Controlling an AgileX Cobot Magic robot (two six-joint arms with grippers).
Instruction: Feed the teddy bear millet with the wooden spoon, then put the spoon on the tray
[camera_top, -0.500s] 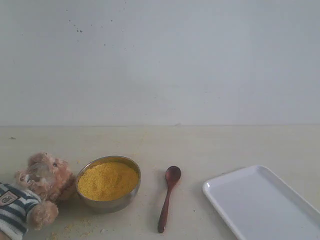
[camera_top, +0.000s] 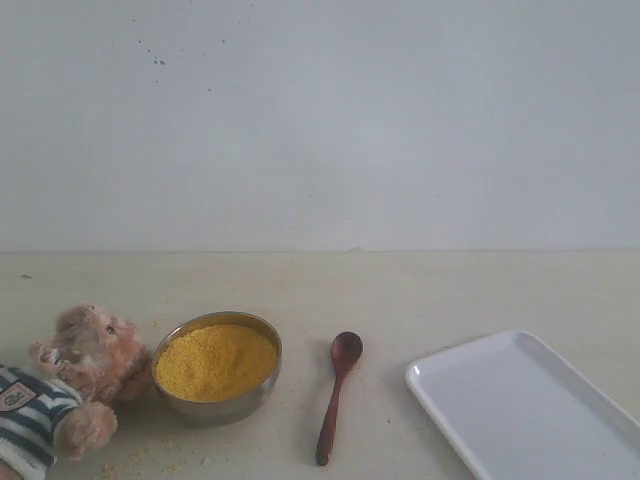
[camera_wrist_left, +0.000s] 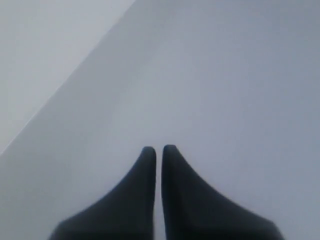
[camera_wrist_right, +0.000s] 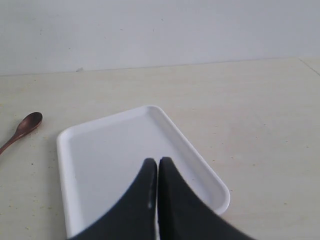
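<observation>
Slumping at the near edge, the teddy bear (camera_top: 60, 390) leans beside the steel bowl (camera_top: 215, 410) of millet (camera_top: 215, 362). To its right the wooden spoon (camera_top: 335, 405) lies untouched on the tabletop (camera_top: 450, 285), between bowl and tray (camera_top: 520, 410). Both the left jaws and right jaws are pressed together, holding nothing, the right above the tray. Nothing is done: scooping, feeding and traying remain.

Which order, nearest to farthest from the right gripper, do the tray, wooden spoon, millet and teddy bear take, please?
1. tray, just below the right gripper.
2. wooden spoon, beside the tray.
3. millet, beyond the spoon.
4. teddy bear, far left in the exterior view.
</observation>
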